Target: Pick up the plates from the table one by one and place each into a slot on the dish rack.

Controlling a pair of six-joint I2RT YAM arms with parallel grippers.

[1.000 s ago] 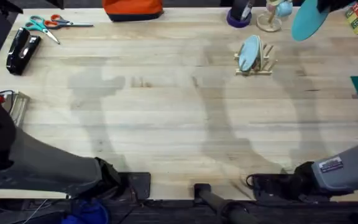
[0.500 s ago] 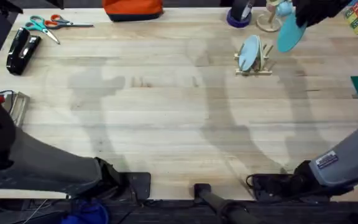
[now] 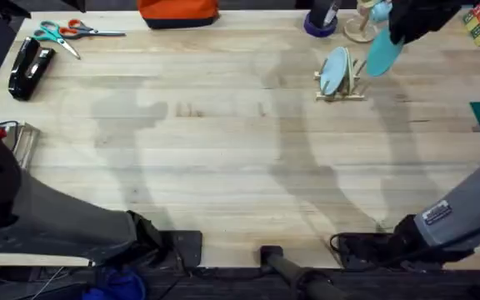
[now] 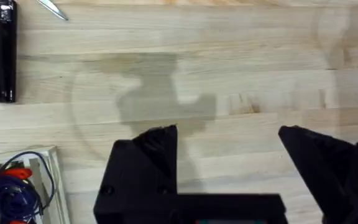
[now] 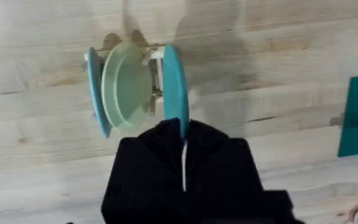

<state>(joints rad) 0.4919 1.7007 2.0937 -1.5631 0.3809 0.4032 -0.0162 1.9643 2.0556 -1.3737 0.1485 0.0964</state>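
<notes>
Right gripper [image 5: 183,146]: its fingers are being kept pinched tight on the rim of a turquoise plate [image 5: 174,87], which is being held edge-on and upright beyond the fingertips.
Dish rack [image 3: 343,90]: it is sitting just below and beside the carried plate; two plates [image 5: 114,87] are already being held upright in it, seemingly a pale one and a blue one behind it.
Step in hand: the carried plate is judged to be in the course of being lined up over a free slot next to the pale plate.
How it is best done: the plate is best being kept parallel to the seated ones and lowered straight between the pegs, so that the light rack is not being nudged.
Release: the pinch is best being eased only once the rim is resting in the slot.
Left gripper [image 4: 227,149]: its fingers are being held wide apart over bare table [image 4: 241,56], with nothing between them.
</notes>
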